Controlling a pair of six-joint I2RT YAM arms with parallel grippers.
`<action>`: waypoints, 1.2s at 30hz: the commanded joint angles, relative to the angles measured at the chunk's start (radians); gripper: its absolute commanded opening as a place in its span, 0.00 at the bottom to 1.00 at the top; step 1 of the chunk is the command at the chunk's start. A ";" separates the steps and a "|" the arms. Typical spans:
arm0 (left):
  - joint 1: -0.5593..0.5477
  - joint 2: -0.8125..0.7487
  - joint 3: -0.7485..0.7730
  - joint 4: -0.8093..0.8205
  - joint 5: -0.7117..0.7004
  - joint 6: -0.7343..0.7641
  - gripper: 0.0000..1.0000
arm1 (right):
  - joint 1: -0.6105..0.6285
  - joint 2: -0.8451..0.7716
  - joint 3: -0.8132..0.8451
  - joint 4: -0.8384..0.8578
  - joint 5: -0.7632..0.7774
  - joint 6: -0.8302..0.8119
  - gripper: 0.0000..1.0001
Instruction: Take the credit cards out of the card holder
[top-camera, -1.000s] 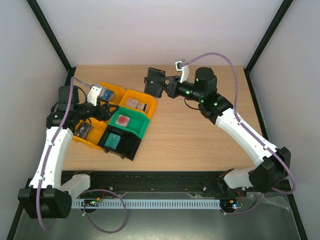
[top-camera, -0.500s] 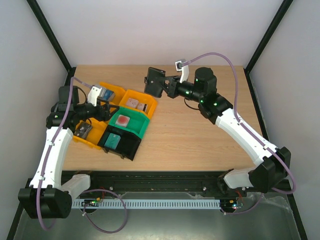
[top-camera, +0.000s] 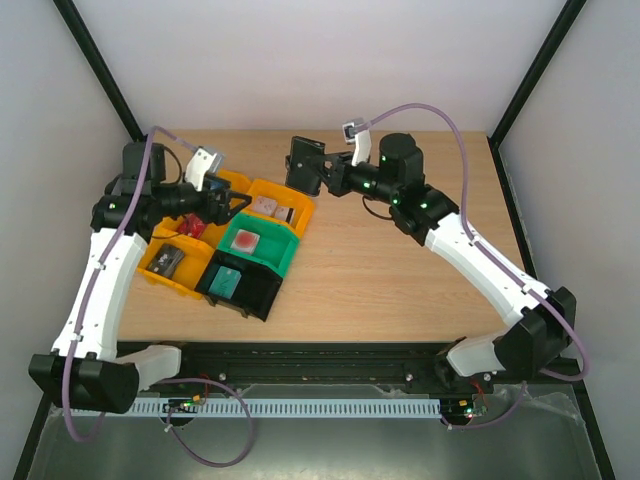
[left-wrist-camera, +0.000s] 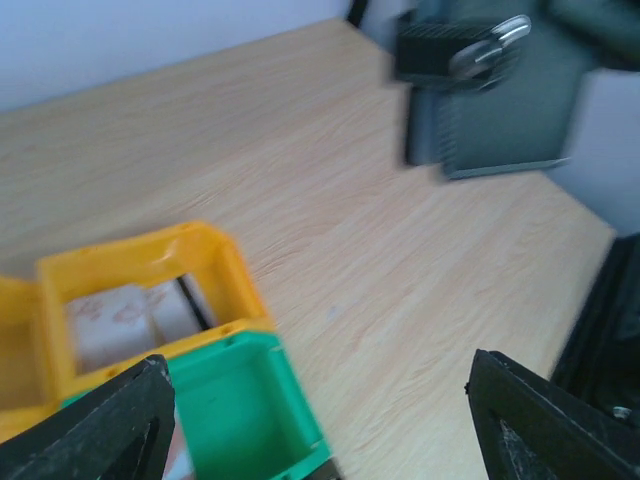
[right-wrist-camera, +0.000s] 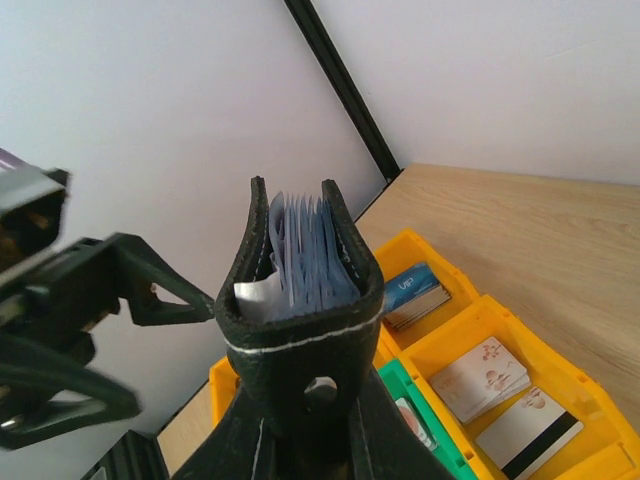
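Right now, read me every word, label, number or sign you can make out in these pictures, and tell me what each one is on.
Nothing is clear enough to quote.
Blue card in the yellow bin: a short white marking, too small to read.
White cards: pink patterns only, no legible letters.
Card holder: no lettering shows.

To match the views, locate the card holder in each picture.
Top external: holder at back centre.
Left wrist: holder at top right, blurred.
Right wrist: holder in centre foreground.
Shared landmark: yellow bin of white cards.
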 joint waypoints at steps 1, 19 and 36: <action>-0.084 0.048 0.119 -0.082 0.113 0.014 0.83 | 0.022 0.018 0.058 0.003 0.017 -0.024 0.02; -0.219 0.196 0.256 0.063 0.031 -0.119 0.97 | 0.044 0.010 0.069 0.000 -0.142 -0.088 0.02; -0.083 0.085 0.206 -0.094 0.190 0.098 0.67 | 0.044 -0.018 0.082 -0.043 -0.410 -0.213 0.02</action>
